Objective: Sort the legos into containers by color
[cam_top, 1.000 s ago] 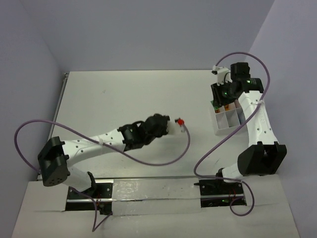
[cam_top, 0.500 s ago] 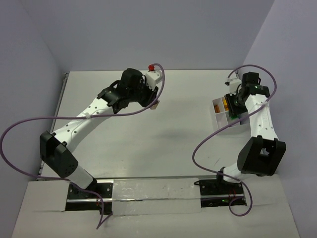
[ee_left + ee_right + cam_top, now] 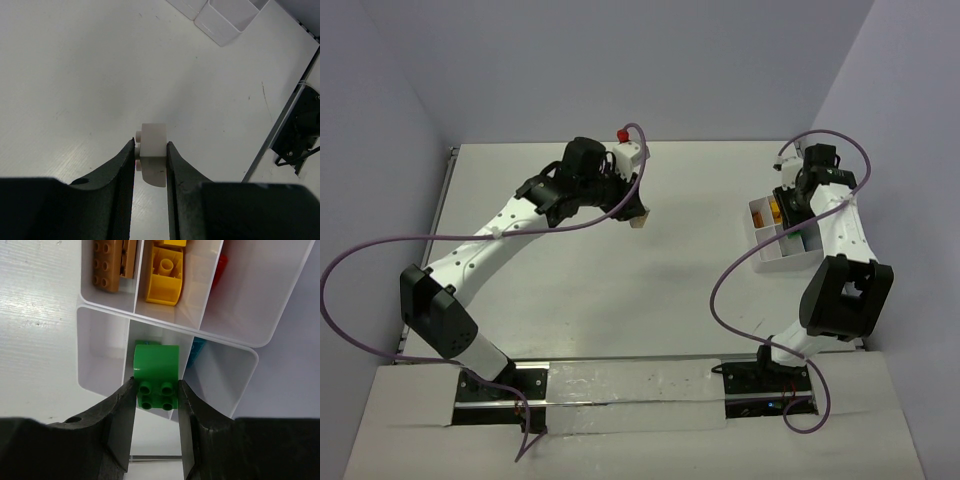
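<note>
Legos are partly sorted. Nearest, the right gripper (image 3: 156, 386) pinches a green lego (image 3: 156, 371) just above the white tray (image 3: 102, 350), over a box that looks to have green in it. A teal lego (image 3: 198, 351) sits in the box beside. A yellow lego (image 3: 164, 280), a brown lego (image 3: 109, 262) and a red lego (image 3: 221, 270) lie in the boxes beyond. Dropped off-centre, the green one may hit the thin wall and hop in with teal.

Well apart from the tray, the left gripper (image 3: 151, 150) squeezes a white lego (image 3: 152, 160) by its lower part. It could slip on the long way over.

The right wrist view best shows the colours in the boxes. Only the top view shows how far apart the arms are.
</note>
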